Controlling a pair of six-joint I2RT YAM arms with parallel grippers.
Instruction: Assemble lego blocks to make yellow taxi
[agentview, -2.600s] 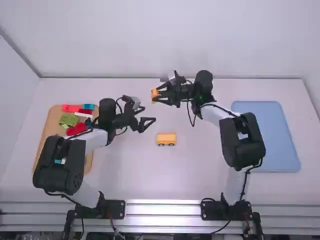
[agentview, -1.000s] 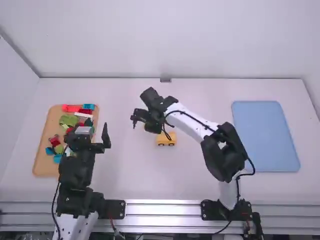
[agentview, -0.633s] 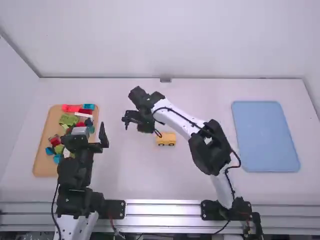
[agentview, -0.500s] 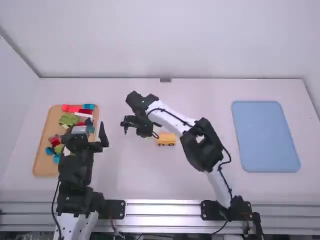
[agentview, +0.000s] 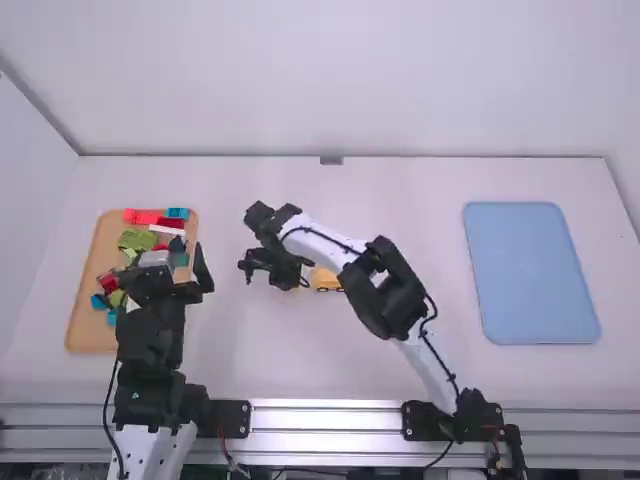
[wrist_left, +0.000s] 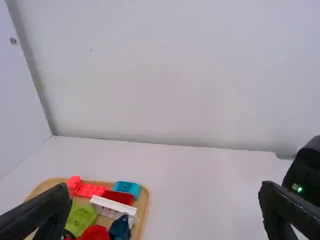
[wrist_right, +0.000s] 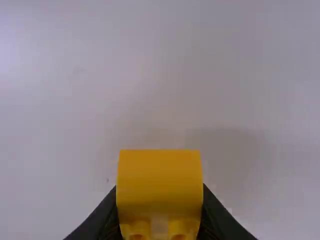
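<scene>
My right gripper (agentview: 268, 271) is low over the table, left of the yellow wheeled piece (agentview: 325, 280), which its arm partly covers. In the right wrist view, the right gripper (wrist_right: 159, 212) is shut on a yellow block (wrist_right: 160, 180) with a smooth face and rounded bumps along one edge. Whether that block touches the table I cannot tell. The left gripper (agentview: 173, 265) stands at the right side of the wooden tray; in the left wrist view the left gripper (wrist_left: 162, 212) is open, with nothing between its wide-spread fingers.
The wooden tray (agentview: 84, 320) at the left holds several red, green, blue and white blocks, partly under the left arm. A blue tray (agentview: 530, 270) lies at the right. Behind the table rises a white wall (agentview: 330, 80). The right arm crosses the middle.
The right gripper has come from the back middle toward the front and left with its yellow block. The left arm has swung back from the middle to the tray. The wheeled piece stays where it was.
</scene>
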